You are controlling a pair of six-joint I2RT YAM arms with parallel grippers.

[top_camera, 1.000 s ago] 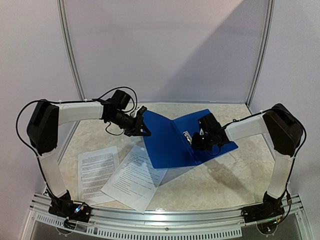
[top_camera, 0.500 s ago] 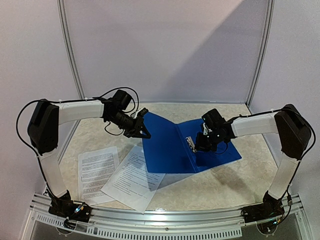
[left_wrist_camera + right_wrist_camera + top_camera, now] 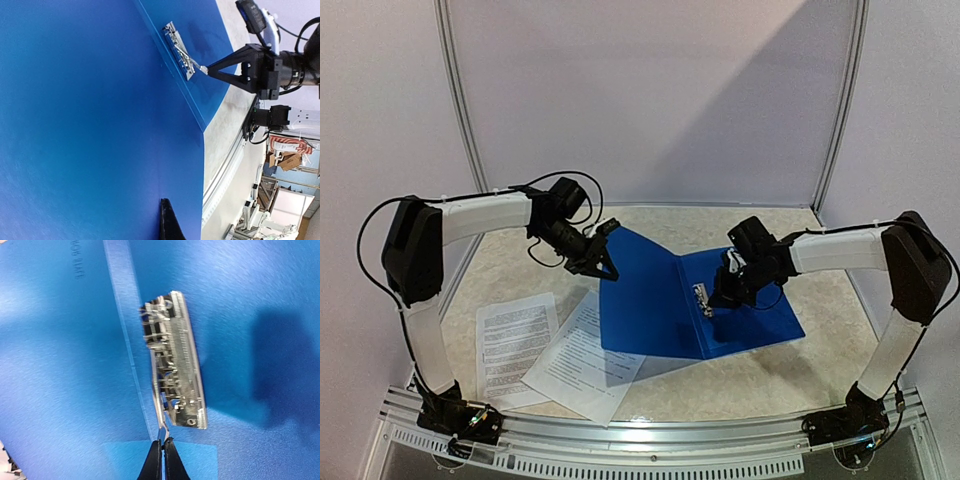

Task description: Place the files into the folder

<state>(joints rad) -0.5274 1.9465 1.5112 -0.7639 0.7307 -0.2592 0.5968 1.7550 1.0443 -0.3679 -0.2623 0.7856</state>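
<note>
The dark-blue folder (image 3: 655,305) lies open on the table. My left gripper (image 3: 607,262) is shut on the far left edge of its cover (image 3: 90,125) and holds that cover tilted up; one black fingertip (image 3: 169,222) shows against the cover. My right gripper (image 3: 713,300) is shut on the thin lever (image 3: 158,407) of the metal spine clip (image 3: 177,375), its tips (image 3: 163,444) pinched on the lever's end. Two white printed files lie flat at the near left, one (image 3: 513,340) beside the other (image 3: 582,362), whose corner the raised cover overhangs.
The right inner page (image 3: 760,320) lies flat on the marble tabletop (image 3: 750,375). A metal rail (image 3: 650,445) runs along the near edge. White walls and frame posts (image 3: 460,110) close off the back and sides.
The folder has turned and slid a little to the right. My right gripper has moved along with the clip. My left gripper has shifted slightly with the cover's edge.
</note>
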